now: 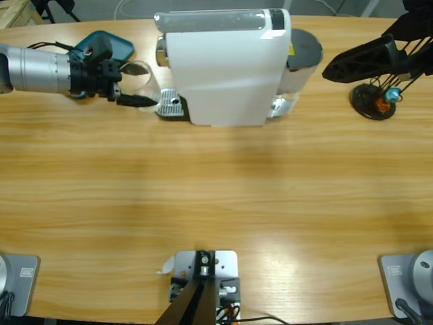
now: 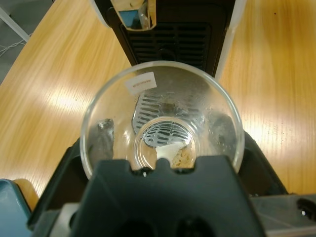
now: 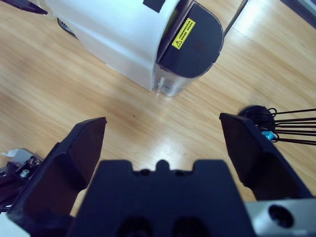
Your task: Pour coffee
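Observation:
My left gripper [image 1: 137,97] is shut on a clear glass cup [image 1: 140,76], just left of the white coffee machine [image 1: 223,68] and beside its metal drip tray [image 1: 170,103]. The left wrist view looks down into the cup [image 2: 103,133], with a black jaw on either side of it. A thin amber-brown trace that may be coffee [image 2: 184,156] lies at the cup's bottom. Beyond the cup are the machine's dark front [image 2: 173,34] and its grille. My right gripper [image 1: 338,68] hangs open and holds nothing, right of the machine; in its wrist view the gripper [image 3: 163,133] is above bare wood.
A teal object [image 1: 111,42] lies behind the left arm. A black round stand [image 1: 372,101] with small orange and blue pieces sits at the far right. The machine's dark water tank [image 3: 192,44] faces the right gripper. Bare wooden table [image 1: 223,196] fills the foreground.

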Action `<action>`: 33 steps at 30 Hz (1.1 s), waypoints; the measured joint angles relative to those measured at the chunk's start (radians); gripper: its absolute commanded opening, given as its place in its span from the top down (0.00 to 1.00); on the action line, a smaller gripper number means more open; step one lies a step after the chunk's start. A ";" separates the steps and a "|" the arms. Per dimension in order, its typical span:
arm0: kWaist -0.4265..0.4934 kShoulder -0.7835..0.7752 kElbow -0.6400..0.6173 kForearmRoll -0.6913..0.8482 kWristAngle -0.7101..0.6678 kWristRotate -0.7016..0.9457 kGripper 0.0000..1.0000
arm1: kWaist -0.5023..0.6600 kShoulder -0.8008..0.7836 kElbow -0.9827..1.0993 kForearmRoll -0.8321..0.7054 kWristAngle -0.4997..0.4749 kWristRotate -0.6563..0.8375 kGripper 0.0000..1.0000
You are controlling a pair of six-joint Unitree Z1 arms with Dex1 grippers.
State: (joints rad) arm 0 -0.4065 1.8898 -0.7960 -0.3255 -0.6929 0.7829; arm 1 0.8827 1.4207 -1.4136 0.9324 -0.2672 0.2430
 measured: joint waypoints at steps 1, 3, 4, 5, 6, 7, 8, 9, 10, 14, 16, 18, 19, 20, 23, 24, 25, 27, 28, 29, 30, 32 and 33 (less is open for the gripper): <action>-0.003 0.003 -0.011 0.010 0.003 0.000 1.00 | -0.001 0.000 0.002 -0.002 0.000 0.000 0.00; -0.013 0.010 -0.037 0.040 0.012 0.000 1.00 | -0.002 0.000 0.007 -0.010 0.000 0.000 0.00; -0.018 0.014 -0.052 0.062 0.020 0.000 1.00 | -0.003 0.000 0.008 -0.012 0.000 0.000 0.00; -0.023 0.017 -0.071 0.085 0.027 0.000 1.00 | -0.005 0.000 0.009 -0.014 0.000 0.000 0.00; -0.028 0.021 -0.087 0.107 0.036 0.000 1.00 | -0.008 0.000 0.010 -0.017 0.000 0.000 0.00; -0.032 0.025 -0.100 0.122 0.044 0.000 1.00 | -0.010 0.000 0.011 -0.020 0.000 0.000 0.00; -0.035 0.028 -0.111 0.132 0.052 0.000 1.00 | -0.012 0.000 0.011 -0.022 0.000 0.000 0.00; -0.038 0.031 -0.118 0.140 0.058 0.000 1.00 | -0.013 0.000 0.011 -0.024 0.000 0.000 0.00; -0.039 0.034 -0.123 0.148 0.063 0.000 1.00 | -0.015 0.000 0.011 -0.025 0.000 0.000 0.00; -0.046 0.038 -0.130 0.167 0.074 0.000 1.00 | -0.018 0.000 0.011 -0.027 0.000 0.000 0.00; -0.055 0.038 -0.133 0.169 0.075 0.000 1.00 | -0.019 0.000 0.011 -0.027 0.000 0.000 0.00; -0.065 0.038 -0.135 0.169 0.076 0.000 1.00 | -0.021 0.000 0.011 -0.029 0.000 0.000 0.00; -0.068 0.038 -0.135 0.169 0.080 0.000 1.00 | -0.021 0.000 0.011 -0.029 0.000 0.000 0.00; -0.069 0.038 -0.136 0.169 0.084 0.000 1.00 | -0.021 0.000 0.011 -0.029 0.000 0.000 0.00; -0.078 0.038 -0.140 0.170 0.104 0.000 1.00 | -0.022 0.000 0.011 -0.029 0.000 0.000 0.00; -0.082 0.038 -0.141 0.170 0.111 0.000 1.00 | -0.022 0.000 0.011 -0.029 0.000 0.000 0.00; -0.086 0.039 -0.141 0.170 0.116 0.000 1.00 | -0.022 0.000 0.011 -0.029 0.000 0.000 0.00; -0.091 0.041 -0.141 0.170 0.119 0.000 1.00 | -0.023 0.000 0.010 -0.029 0.000 -0.002 0.00; -0.092 0.043 -0.141 0.170 0.121 0.000 1.00 | -0.023 0.000 0.010 -0.029 0.000 -0.002 0.00; -0.092 0.045 -0.141 0.171 0.122 0.000 1.00 | -0.023 0.000 0.010 -0.029 0.000 -0.002 0.00; -0.093 0.046 -0.141 0.172 0.122 0.000 1.00 | -0.023 0.000 0.010 -0.029 0.000 -0.003 0.00; -0.096 0.049 -0.146 0.176 0.122 0.000 1.00 | -0.024 0.000 0.010 -0.029 0.000 -0.004 0.00; -0.098 0.050 -0.151 0.180 0.122 0.000 1.00 | -0.024 0.000 0.010 -0.029 0.000 -0.004 0.00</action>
State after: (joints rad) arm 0 -0.5044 1.9396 -0.9475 -0.1455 -0.5707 0.7829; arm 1 0.8589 1.4207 -1.4037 0.9030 -0.2671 0.2393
